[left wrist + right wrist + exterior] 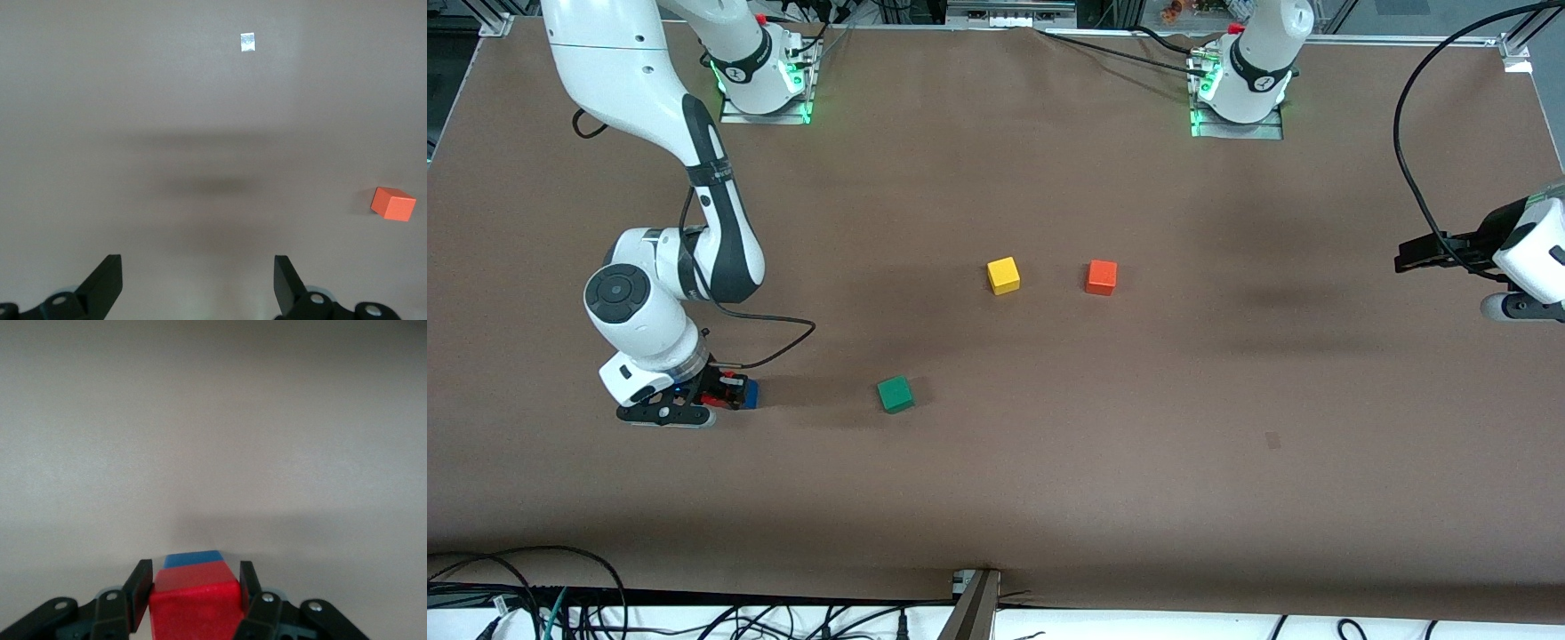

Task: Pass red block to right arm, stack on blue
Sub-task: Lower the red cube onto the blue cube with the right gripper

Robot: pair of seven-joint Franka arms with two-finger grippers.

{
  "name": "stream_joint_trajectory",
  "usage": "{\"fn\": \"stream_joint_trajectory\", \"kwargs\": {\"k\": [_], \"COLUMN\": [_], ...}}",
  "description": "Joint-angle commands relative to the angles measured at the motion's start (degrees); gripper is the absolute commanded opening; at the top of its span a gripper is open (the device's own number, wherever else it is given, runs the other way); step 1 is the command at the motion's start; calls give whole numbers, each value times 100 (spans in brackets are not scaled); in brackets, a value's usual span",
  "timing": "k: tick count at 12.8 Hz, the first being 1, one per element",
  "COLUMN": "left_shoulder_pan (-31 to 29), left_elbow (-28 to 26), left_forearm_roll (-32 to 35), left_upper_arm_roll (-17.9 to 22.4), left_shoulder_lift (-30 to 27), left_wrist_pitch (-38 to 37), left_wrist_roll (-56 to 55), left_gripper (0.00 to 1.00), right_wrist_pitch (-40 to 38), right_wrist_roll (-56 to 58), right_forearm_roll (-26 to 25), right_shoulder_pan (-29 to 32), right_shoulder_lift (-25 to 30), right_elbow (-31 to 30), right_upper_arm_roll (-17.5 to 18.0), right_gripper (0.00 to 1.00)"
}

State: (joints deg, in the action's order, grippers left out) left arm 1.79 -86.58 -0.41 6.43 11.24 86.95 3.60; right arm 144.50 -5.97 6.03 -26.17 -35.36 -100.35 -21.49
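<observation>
Right end effector clamped on the red block, low at the right arm's end of the worktop, directly over the blue cube. Left end effector spread wide, empty, waiting over bare worktop.

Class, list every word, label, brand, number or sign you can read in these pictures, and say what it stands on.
None can be read.
Right arm: a small mark on its black band, too small to read.
Left arm: a small mark on its black base ring, too small to read.
Small pale tag on the table: no text shows.
The blocks show no lettering.
</observation>
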Motion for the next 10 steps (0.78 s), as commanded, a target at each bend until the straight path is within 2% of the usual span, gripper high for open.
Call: {"fn": "stream_joint_trajectory", "kwargs": {"k": [1, 7, 9, 10], "left_shoulder_pan": [14, 14, 14, 14], "left_elbow": [168, 168, 168, 168], "left_forearm_roll": [-82, -91, -91, -91], "left_upper_arm_roll": [7, 7, 7, 7], "left_shoulder_lift": [89, 89, 89, 89], "left_wrist_pitch": [-72, -72, -72, -72], "left_wrist_roll": [17, 18, 18, 9], "left_gripper": [100, 100, 100, 100], "right_wrist_pitch": [43, 96, 105, 131], "right_wrist_roll": [-27, -27, -27, -27], "right_forearm_roll": [83, 83, 92, 92], "right_shoulder_pan": [6, 6, 15, 15], "right_shoulder_lift": [-76, -102, -111, -120], "right_elbow": [85, 85, 85, 85], "right_upper_arm_roll": [4, 4, 4, 4], "right_gripper": [10, 11, 19, 37]}}
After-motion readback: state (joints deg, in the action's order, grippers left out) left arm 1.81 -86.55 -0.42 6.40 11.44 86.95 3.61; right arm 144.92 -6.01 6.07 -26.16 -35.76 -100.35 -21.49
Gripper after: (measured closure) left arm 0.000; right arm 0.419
